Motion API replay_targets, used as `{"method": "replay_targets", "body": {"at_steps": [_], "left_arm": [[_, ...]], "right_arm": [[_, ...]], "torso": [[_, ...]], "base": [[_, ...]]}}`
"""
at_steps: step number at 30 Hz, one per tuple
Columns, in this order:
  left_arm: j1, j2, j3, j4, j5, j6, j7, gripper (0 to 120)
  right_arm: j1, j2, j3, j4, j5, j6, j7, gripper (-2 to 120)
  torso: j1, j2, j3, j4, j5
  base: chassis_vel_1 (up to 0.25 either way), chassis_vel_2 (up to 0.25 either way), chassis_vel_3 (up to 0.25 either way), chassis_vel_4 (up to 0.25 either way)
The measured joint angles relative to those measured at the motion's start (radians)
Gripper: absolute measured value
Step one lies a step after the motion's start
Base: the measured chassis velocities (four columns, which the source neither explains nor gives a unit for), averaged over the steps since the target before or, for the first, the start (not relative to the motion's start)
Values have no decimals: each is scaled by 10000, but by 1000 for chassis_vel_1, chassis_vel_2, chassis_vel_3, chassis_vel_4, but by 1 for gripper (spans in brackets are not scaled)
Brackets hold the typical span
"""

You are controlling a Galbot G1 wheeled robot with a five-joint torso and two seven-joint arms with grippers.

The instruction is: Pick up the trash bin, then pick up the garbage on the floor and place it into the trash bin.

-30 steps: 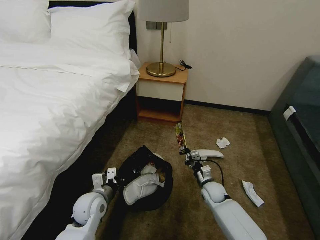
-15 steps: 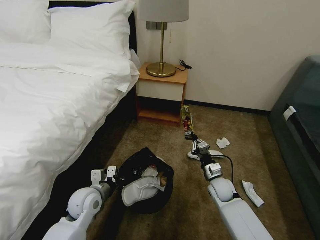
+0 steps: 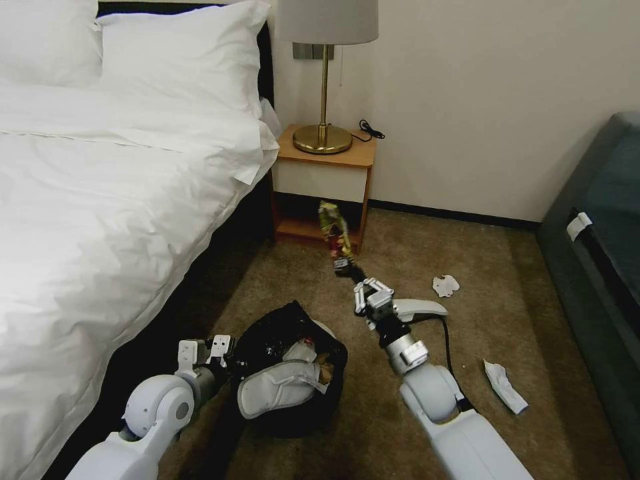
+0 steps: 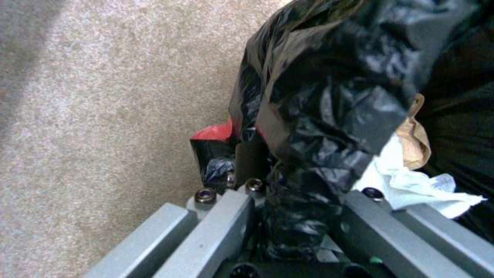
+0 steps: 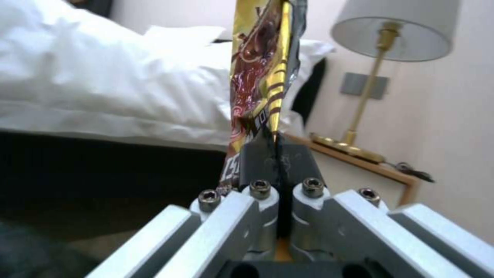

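The left gripper is clamped on the black-bagged rim of the trash bin, low beside the bed. To its right, the right gripper pinches a gold snack wrapper standing upright above its fingertips, before the nightstand.

Glossy gold foil snack wrapper, crinkly shiny black plastic bin liner, rough matt brown carpet.

The right gripper fingers pinch a gold snack wrapper above the carpet.
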Motion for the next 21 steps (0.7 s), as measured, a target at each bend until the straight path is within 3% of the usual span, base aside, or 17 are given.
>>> {"method": "replay_targets", "body": {"at_steps": [13,21], "left_arm": [[-510,-260,122,611,49,-16,15,0],[-786,-455,188,805,93,-16,-64,0]], "right_arm": [[-1173,-1622,-394,877,-73,-239,-7,0],[-1480,-1908,-318,946,-84,-241,18,0]], "torso": [[0,-1,0,-2,1],[1,0,0,-1,1]], "base": [[0,0,0,0],[0,0,0,0]]}}
